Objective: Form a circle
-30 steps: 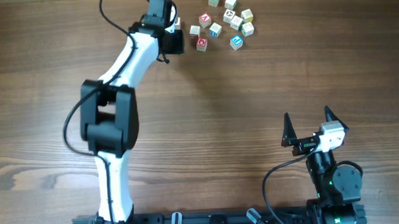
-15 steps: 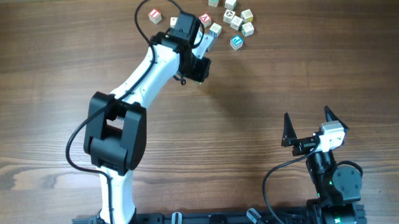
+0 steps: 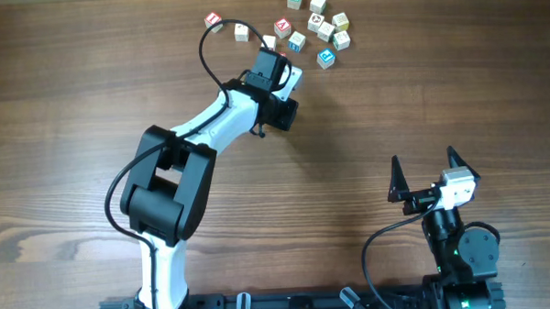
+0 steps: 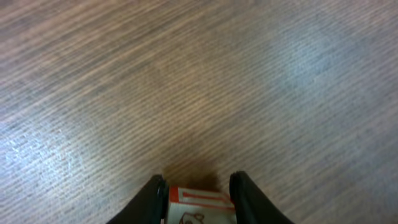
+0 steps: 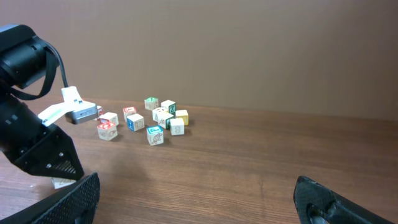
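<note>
My left gripper (image 4: 199, 190) is shut on a pale letter cube (image 4: 200, 203) with a red-framed face, held low over bare wood with its shadow just beyond it. In the overhead view the left gripper (image 3: 278, 113) sits just below the scatter of letter cubes (image 3: 318, 24) at the table's far edge, and the held cube is hidden under it. From the right wrist view a pale corner of that cube (image 5: 62, 183) shows beneath the dark gripper body. The circle is out of view; only loosely spread cubes show. My right gripper (image 3: 425, 160) stands open, holding nothing, at the near right.
Two more cubes, a red one (image 3: 213, 21) and a white one (image 3: 241, 30), lie left of the main scatter. The left arm (image 3: 166, 186) stretches diagonally across the table's middle left. The same cubes (image 5: 155, 118) show far off in the right wrist view.
The left arm has swung right and toward the near side, carrying its cube away from the scatter. That uncovered the two leftmost cubes. The right arm has not moved.
</note>
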Robot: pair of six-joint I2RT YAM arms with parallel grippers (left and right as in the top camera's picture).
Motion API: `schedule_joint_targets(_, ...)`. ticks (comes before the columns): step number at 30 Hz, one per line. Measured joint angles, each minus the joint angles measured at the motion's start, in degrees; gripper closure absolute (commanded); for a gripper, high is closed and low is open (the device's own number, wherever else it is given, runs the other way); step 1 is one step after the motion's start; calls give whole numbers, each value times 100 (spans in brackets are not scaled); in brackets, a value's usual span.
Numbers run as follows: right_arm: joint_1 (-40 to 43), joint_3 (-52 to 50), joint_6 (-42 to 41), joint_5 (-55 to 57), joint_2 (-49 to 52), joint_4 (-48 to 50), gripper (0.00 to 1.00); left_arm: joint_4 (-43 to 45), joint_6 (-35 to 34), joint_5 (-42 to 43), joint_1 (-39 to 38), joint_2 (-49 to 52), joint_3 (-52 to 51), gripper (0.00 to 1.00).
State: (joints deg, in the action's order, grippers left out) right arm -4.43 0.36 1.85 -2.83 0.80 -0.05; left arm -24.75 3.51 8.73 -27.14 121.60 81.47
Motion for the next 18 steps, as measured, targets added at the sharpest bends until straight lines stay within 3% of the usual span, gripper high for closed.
schedule_joint_targets(4, 0, 0, 0, 2, 0, 0, 0, 105, -39, -151, -20, 0, -22, 74)
schedule_joint_targets(12, 0, 0, 0, 0, 0, 0, 0, 103, -98, -293, -20, 0, -39, 54)
schedule_joint_targets(18, 0, 0, 0, 2, 0, 0, 0, 111, -83, -339, -20, 0, -55, 55)
